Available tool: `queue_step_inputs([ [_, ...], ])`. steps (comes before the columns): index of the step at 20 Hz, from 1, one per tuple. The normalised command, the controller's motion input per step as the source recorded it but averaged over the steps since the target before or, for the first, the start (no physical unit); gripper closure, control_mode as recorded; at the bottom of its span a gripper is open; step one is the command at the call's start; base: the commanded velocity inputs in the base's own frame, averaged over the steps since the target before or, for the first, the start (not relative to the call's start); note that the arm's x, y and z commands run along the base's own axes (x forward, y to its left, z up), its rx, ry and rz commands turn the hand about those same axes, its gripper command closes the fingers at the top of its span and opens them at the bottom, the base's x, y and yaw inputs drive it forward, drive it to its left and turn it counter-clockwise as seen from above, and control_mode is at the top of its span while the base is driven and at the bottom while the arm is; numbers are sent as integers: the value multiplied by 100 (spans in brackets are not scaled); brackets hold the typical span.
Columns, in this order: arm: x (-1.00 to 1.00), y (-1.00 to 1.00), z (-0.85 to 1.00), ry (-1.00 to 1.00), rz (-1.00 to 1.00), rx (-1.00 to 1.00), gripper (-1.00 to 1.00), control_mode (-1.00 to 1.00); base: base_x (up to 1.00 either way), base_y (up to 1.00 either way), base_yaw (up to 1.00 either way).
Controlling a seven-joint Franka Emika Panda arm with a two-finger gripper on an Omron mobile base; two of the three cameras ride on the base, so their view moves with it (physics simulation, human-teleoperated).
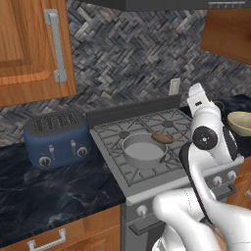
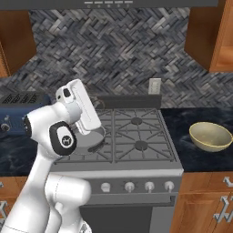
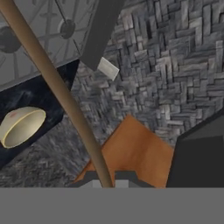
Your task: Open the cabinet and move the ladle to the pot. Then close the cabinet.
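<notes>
In the hand view my gripper (image 3: 105, 179) is shut on the ladle's long brown handle (image 3: 57, 83), which runs up and away from the fingertips. The left base view shows the ladle's brown scoop (image 1: 162, 138) at the far right rim of the grey pot (image 1: 143, 149). The pot stands on the stove's front left burner. Whether the scoop touches the rim is unclear. My white hand (image 2: 79, 108) is to the right of the pot (image 2: 93, 139) in that view. The wall cabinet (image 1: 34, 49) at upper left has its door shut, with a silver bar handle (image 1: 56, 44).
A blue toaster (image 1: 56, 139) sits on the dark counter left of the stove (image 1: 171, 117). A yellowish bowl (image 2: 210, 135) rests on the counter to the right. A second wall cabinet (image 2: 205, 36) hangs at upper right; I cannot tell whether its door is open. A wall outlet (image 2: 155, 85) is behind the stove.
</notes>
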Motion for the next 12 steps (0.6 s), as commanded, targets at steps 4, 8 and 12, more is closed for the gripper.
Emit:
queue_step_inputs([
  [4, 29, -1, -39, 0, -3, 0, 100, -100, 0, 0, 0],
  [8, 28, -1, -38, 0, -2, 0, 100, -100, 0, 0, 0],
  [12, 28, -3, -36, 0, -2, 0, 100, -100, 0, 0, 0],
])
